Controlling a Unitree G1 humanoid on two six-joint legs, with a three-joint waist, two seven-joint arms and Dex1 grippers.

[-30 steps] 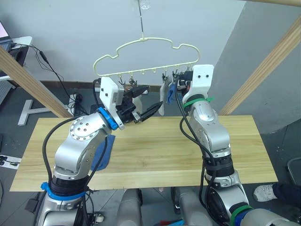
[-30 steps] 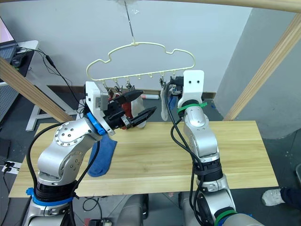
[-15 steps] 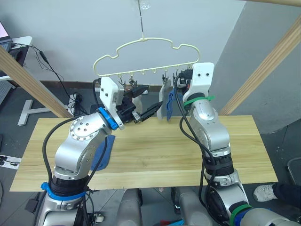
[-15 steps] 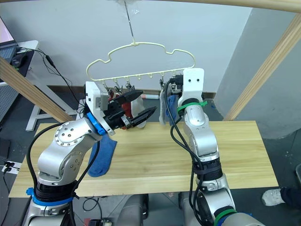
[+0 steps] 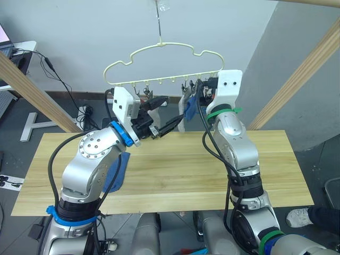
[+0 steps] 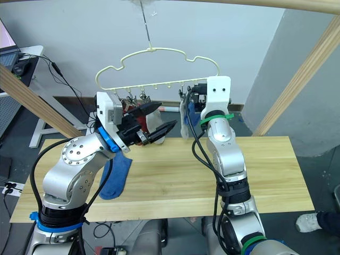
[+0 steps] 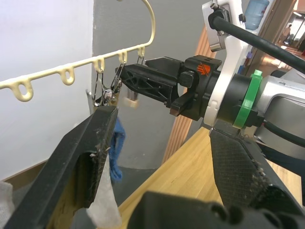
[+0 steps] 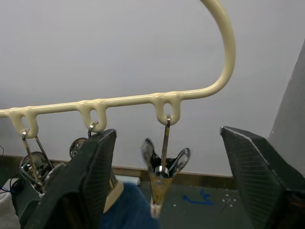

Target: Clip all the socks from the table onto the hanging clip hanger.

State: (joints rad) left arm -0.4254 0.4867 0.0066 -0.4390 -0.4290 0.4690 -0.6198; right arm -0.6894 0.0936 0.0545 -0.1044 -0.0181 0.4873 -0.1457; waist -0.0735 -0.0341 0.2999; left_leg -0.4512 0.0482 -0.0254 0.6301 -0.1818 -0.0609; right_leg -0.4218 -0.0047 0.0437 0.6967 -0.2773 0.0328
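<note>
I see the clip hanger (image 5: 162, 65) hanging from its metal hook above the far edge of the table (image 5: 175, 170), with both arms raised up to its row of clips. My right gripper (image 8: 162, 191) has its fingers spread wide either side of the end clip (image 8: 163, 164), which hangs empty from the last loop; a blue sock (image 8: 128, 207) shows just beside that clip, against the gripper's finger. My left gripper (image 5: 162, 114) is also wide, holding nothing, its fingers pointing towards the right gripper. A light grey sock (image 6: 184, 118) hangs from a clip near the right gripper, and a rust red sock (image 6: 139, 121) hangs behind the left gripper. Another blue sock (image 6: 116, 178) lies on the table under my left arm.
</note>
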